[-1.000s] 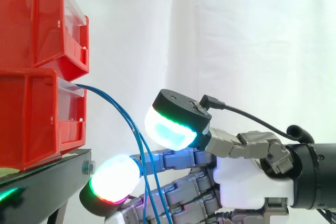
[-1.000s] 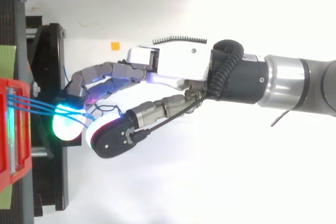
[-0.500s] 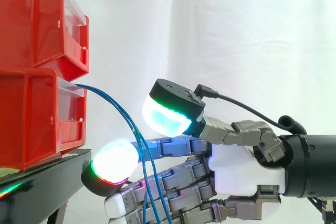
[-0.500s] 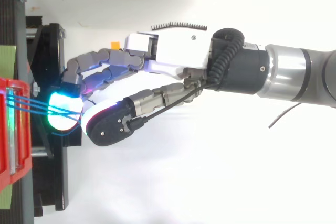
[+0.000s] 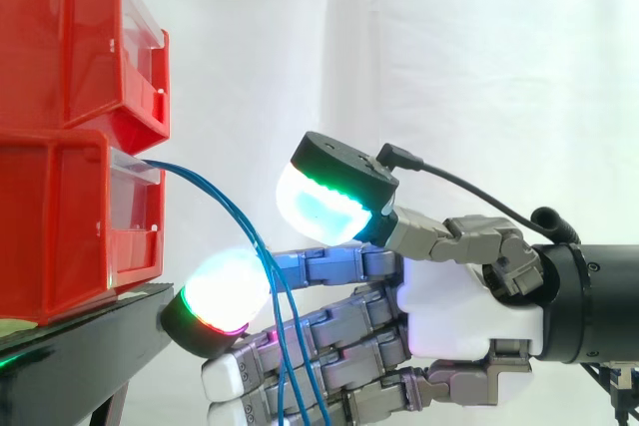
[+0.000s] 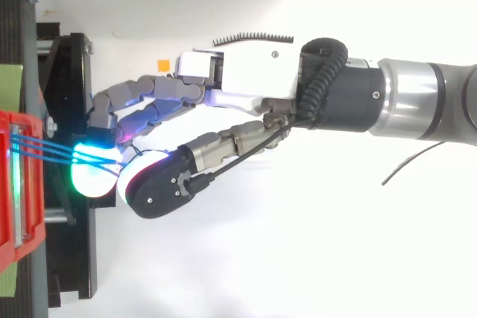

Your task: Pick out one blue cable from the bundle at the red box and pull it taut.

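Observation:
Three blue cables leave the front of the lower red box and sag down to the right, crossing in front of my fingers. In the top view the cables run from the box to my glowing fingertip. My hand reaches in from the right with its fingers stretched toward the box. The thumb pad hovers above and apart from the white-green fingertip. The cables pass through the gap between thumb and fingers, and nothing pinches them.
A second red box is stacked on the lower one. Both sit on a black stand whose edge lies just left of my fingertips. A white curtain hangs behind. A small orange mark lies on the white floor.
The hand has risen a little, so more of its lower fingers show. The thumb pad has lifted slightly. The cables hang as before.

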